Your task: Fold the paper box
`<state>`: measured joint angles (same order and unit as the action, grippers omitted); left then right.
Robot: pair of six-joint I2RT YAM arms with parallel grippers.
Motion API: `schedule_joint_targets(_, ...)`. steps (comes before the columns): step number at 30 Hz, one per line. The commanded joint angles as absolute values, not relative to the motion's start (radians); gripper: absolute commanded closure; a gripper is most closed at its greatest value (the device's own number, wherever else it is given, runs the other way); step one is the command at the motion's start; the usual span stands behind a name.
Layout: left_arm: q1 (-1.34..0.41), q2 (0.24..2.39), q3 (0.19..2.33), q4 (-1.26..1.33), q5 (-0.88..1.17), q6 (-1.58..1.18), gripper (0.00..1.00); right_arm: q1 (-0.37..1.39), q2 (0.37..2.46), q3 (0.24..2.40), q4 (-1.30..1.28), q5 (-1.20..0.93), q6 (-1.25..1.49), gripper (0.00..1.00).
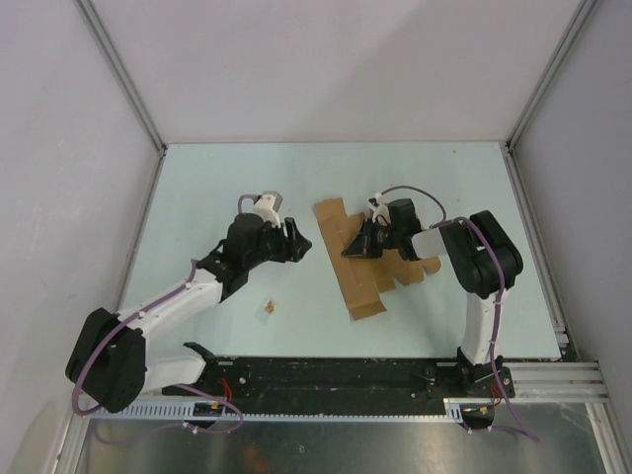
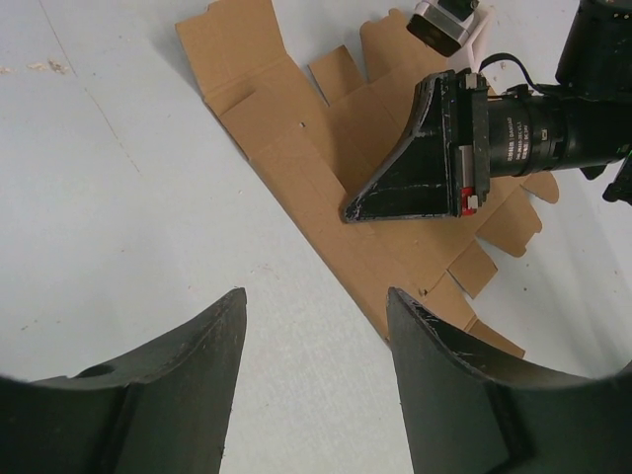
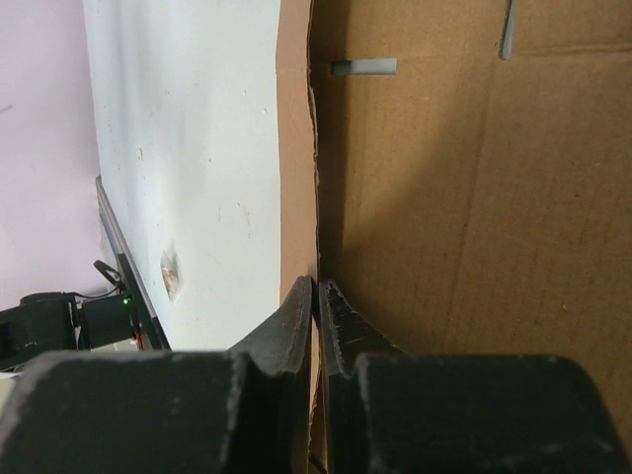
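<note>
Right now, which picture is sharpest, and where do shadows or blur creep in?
Top view: even, soft light, sharp. Left wrist view: paper box crisp, left gripper dark. Right wrist view: cardboard beside right gripper lies in shadow; the table glares pale.

This is a robotics lab test cell, not a home or a shop. A pale blue-green worktop [image 1: 197, 197] is boxed in on three sides by plain grey-white panels [image 1: 336, 59] set in bare aluminium posts [image 1: 118, 69]. Two small robot arms, left [image 1: 178, 296] and right [image 1: 484, 267], are bolted to a black rail [image 1: 326, 375] at its near edge. Purple cables [image 1: 104, 341] run exposed along them, and slotted cable ducting [image 1: 158, 407] lies below.
</note>
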<state>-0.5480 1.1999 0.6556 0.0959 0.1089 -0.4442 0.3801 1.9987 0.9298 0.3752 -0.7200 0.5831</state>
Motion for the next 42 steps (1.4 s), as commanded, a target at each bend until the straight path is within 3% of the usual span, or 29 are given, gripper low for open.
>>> schedule_joint_targets(1, -0.555, 1.18, 0.64, 0.143, 0.121, -0.443, 0.36, 0.37, 2.06, 0.914, 0.337, -0.63, 0.528, 0.93)
schedule_joint_targets(5, -0.557, 1.163, 0.623, 0.144, 0.115, -0.443, 0.36, 0.367, 2.039, 0.914, 0.336, -0.644, 0.528, 0.89)
schedule_joint_targets(11, -0.555, 1.135, 0.614, 0.144, 0.109, -0.448, 0.35, 0.368, 1.968, 0.914, 0.296, -0.64, 0.511, 0.76)
schedule_joint_targets(13, -0.555, 1.123, 0.614, 0.144, 0.107, -0.448, 0.34, 0.373, 1.939, 0.914, 0.278, -0.646, 0.499, 0.62)
schedule_joint_targets(16, -0.555, 1.109, 0.609, 0.144, 0.103, -0.452, 0.34, 0.38, 1.886, 0.916, 0.236, -0.643, 0.482, 0.55)
schedule_joint_targets(26, -0.555, 1.083, 0.597, 0.144, 0.072, -0.462, 0.34, 0.488, 1.685, 1.011, -0.084, -0.605, 0.241, 0.48)
schedule_joint_targets(30, -0.554, 1.112, 0.61, 0.153, 0.066, -0.463, 0.32, 0.535, 1.574, 1.017, -0.201, -0.415, 0.198, 0.44)
schedule_joint_targets(34, -0.554, 1.144, 0.638, 0.155, 0.058, -0.468, 0.29, 0.517, 1.479, 1.016, -0.317, -0.156, 0.364, 0.44)
schedule_joint_targets(37, -0.548, 1.144, 0.649, 0.155, 0.037, -0.488, 0.04, 0.517, 1.393, 0.988, -0.417, 0.059, 0.554, 0.43)
schedule_joint_targets(42, -0.534, 1.129, 0.65, 0.149, 0.034, -0.509, 0.01, 0.534, 1.255, 0.867, -0.544, 0.213, 0.834, 0.36)
